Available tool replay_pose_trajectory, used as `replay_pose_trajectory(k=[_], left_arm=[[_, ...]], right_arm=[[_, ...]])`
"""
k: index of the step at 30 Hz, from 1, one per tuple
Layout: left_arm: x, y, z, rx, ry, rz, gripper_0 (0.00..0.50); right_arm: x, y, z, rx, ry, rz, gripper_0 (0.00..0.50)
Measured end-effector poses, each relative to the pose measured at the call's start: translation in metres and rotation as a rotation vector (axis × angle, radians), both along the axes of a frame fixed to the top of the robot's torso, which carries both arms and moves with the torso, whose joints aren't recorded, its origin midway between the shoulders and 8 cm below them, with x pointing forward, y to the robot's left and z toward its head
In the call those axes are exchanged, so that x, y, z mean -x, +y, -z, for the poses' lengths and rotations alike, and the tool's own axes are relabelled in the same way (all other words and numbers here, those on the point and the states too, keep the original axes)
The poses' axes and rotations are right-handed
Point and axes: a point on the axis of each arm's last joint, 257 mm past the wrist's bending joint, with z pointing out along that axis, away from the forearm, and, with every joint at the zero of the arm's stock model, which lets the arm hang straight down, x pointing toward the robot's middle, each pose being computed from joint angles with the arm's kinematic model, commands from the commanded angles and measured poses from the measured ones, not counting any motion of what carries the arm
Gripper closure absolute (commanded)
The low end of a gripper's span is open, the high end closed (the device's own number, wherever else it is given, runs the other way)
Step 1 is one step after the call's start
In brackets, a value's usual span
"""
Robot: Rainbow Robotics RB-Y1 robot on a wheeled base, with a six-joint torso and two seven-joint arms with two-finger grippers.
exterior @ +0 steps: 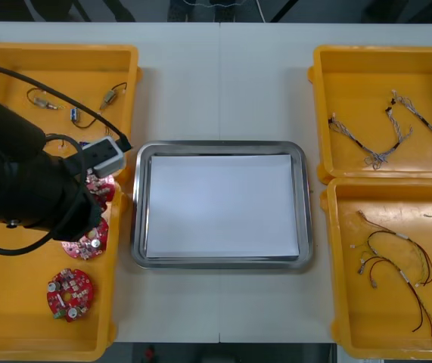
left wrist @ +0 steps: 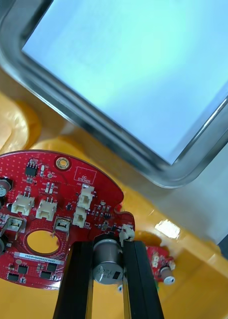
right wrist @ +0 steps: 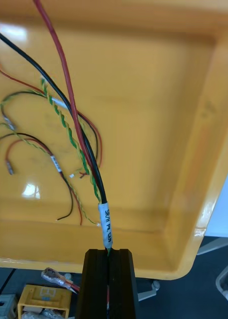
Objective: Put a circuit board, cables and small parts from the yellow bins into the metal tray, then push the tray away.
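My left gripper (left wrist: 108, 246) is shut on a round red circuit board (left wrist: 49, 199), its fingers clamping a metal can at the board's edge. The board hangs above the left near yellow bin (left wrist: 193, 279), close to the metal tray's corner (left wrist: 94, 119). From the front, my left arm (exterior: 34, 189) covers that spot, with a red board edge (exterior: 101, 189) showing beside it. The tray (exterior: 220, 147) is white inside. My right gripper (right wrist: 110, 251) is shut on a labelled cable bundle (right wrist: 96, 174) of black, red and twisted strands over a yellow bin (right wrist: 158, 99).
Two more red boards (exterior: 69, 293) (exterior: 87, 240) lie in the left near bin (exterior: 11, 302). The left far bin (exterior: 57, 57) holds small metal parts (exterior: 110, 96). Twisted cables (exterior: 382, 144) lie in the right far bin, red and black cables (exterior: 397, 261) in the right near bin.
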Motion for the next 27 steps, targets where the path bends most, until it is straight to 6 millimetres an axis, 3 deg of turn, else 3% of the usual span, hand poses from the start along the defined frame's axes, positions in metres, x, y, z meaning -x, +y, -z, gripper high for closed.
replay_pose_trajectory(k=[5, 10, 19, 27], left_arm=[[-0.002, -0.03, 0.003, 0.054, -0.001, -0.05, 0.499], [-0.002, -0.055, 0.009, 0.107, 0.004, -0.14, 0.5], [-0.014, -0.096, 0.031, 0.085, -0.007, -0.116, 0.5], [-0.023, -0.117, 0.063, 0.119, 0.017, -0.158, 0.499]], right_arm=[[-0.019, 0.016, -0.033, 0.042, -0.092, -0.078, 0.5], [-0.021, 0.033, -0.054, 0.087, -0.124, -0.178, 0.5], [-0.026, 0.063, -0.067, 0.126, -0.14, -0.308, 0.5], [-0.035, 0.091, -0.068, 0.138, -0.135, -0.412, 0.5]])
